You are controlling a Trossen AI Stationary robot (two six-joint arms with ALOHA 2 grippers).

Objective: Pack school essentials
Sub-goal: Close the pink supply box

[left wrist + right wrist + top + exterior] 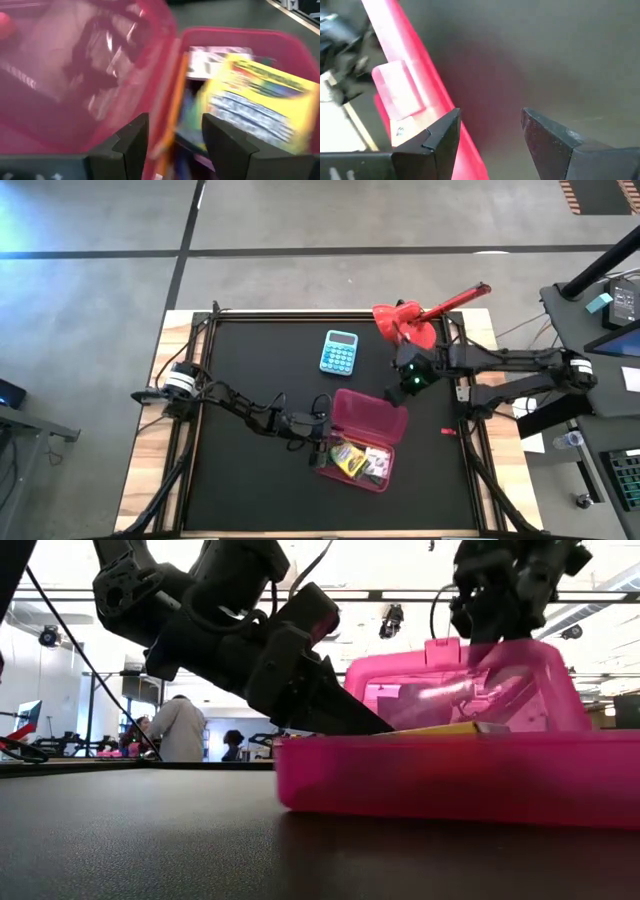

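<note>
An open pink case lies right of the table's middle, its lid (372,416) laid back and its tray (325,470) nearer me. Inside the tray lie a yellow-green box (260,105), an orange pencil (176,100) and a pale note (215,55). My left gripper (175,145) is open at the tray's left end, one finger on the lid's side and one on the tray's side of the edge where they join. My right gripper (490,132) is open and holds nothing, raised beside the lid's far right edge and its latch tab (397,92). My left gripper reaches the case slanting down from the table's left, its fingers (132,142) standing either side of the edge where lid and tray meet (167,117). Whether they touch the case or the pencil, I cannot tell.
A light-blue calculator (340,352) lies behind the case, toward the far edge. A red desk lamp (410,320) stands at the far right corner. A small red bit (447,431) lies right of the case. The table's left half shows bare black surface (240,350).
</note>
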